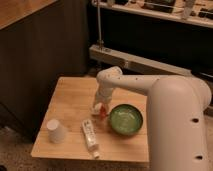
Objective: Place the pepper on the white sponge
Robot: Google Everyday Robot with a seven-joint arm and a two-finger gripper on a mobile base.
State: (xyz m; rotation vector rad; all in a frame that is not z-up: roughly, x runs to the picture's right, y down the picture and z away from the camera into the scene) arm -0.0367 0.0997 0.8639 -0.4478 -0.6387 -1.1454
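gripper (100, 108): low over the middle of your table, just left of the green bowl; can't tell its state from here.
pepper (103, 111): small red-orange bit right at the gripper tip, down at table level; can't tell if it's gripped or resting.
white sponge (96, 109): only a pale patch shows under the gripper tip, touching or just beside the pepper; mostly hidden, so you can't confirm the overlap.
arm (150, 92): 1 white arm reaching in from your right, wrist bent down toward the table.
green bowl (125, 119): upright, right of the gripper, near it.
white tube (89, 134): lying flat, in front of the gripper.
white cup (56, 131): upturned, front-left corner, well apart from the rest.
table (65, 97): light wood.
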